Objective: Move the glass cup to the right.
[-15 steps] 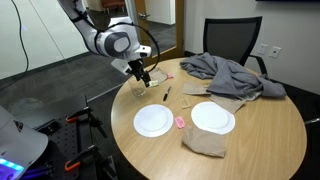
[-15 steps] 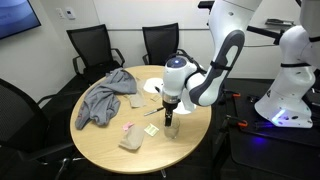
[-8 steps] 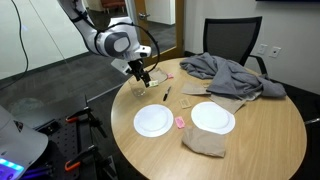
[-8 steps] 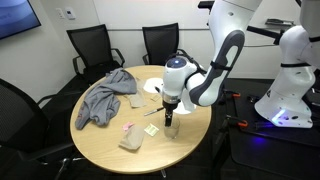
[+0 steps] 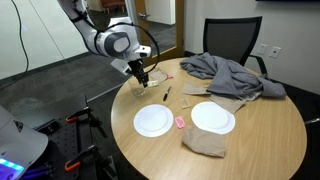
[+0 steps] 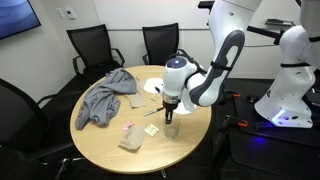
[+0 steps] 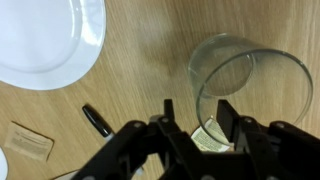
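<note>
The glass cup (image 7: 247,72) is a small clear tumbler standing upright on the round wooden table (image 5: 260,140), close to its edge. In both exterior views my gripper (image 5: 143,76) (image 6: 170,116) points down right over the cup (image 5: 139,87) (image 6: 172,129). In the wrist view my gripper (image 7: 197,112) straddles the cup's near wall, one finger outside and one inside the rim. A small gap shows on each side of the glass. A printed paper slip lies beside the cup.
Two white plates (image 5: 153,121) (image 5: 213,117) lie in the table's middle, with a pink item (image 5: 179,122) between them. A black pen (image 7: 97,121) lies near the cup. A grey cloth (image 5: 225,72), a brown bag (image 5: 205,142) and black chairs (image 6: 160,42) are farther off.
</note>
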